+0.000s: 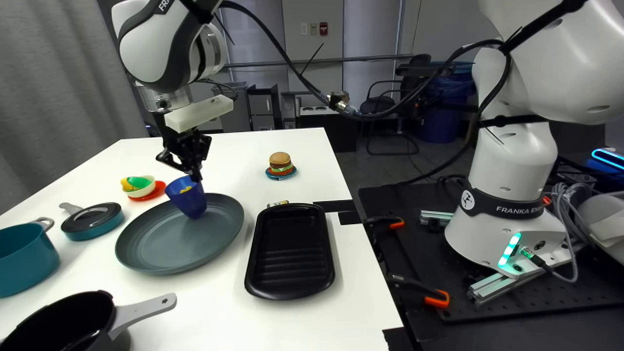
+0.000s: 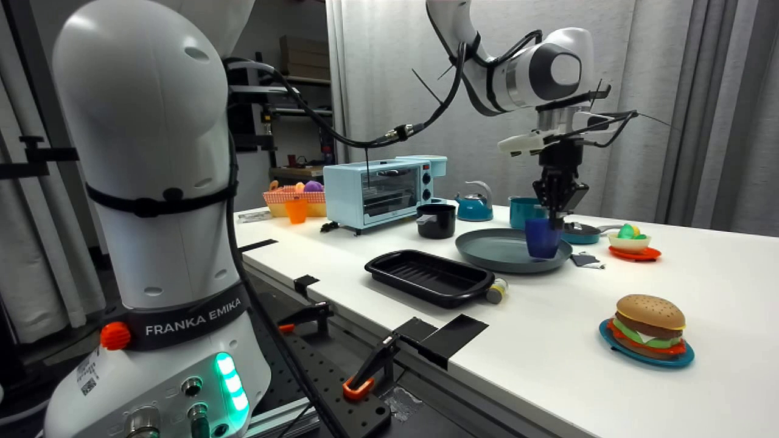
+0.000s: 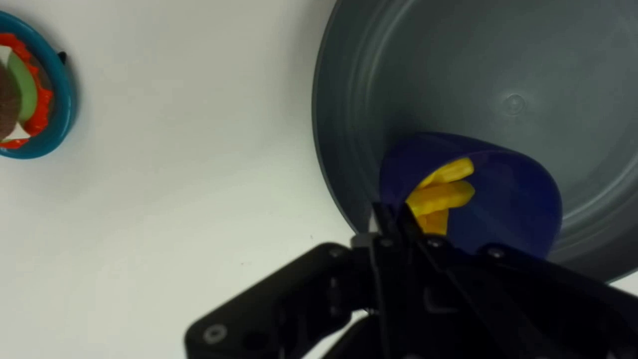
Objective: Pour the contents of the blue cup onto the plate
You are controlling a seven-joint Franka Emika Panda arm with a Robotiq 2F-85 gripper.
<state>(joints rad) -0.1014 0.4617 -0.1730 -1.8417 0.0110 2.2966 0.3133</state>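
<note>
Step in hand: apparently the pour. Your claw [image 3: 396, 217], pinched closed on the blue cup [image 1: 192, 202], holds it tilted over the plate [image 1: 163, 246], inboard of the robot-side edge of the table [image 1: 219, 304]. Yellow fries [image 3: 441, 197] lie inside. You likely need a steeper tip, mouth down.

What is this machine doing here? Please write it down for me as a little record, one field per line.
Holder: the gripper, shut on the wall of the blue cup
Cup position: tilted, over the grey plate; whether they touch is unclear
Cup contents: at least three yellow sticks
On the plate: no sticks visible
Beside the plate: black grill pan
Also there: toy burger on a teal dish
Likely aim: tipping the sticks onto the plate
</note>
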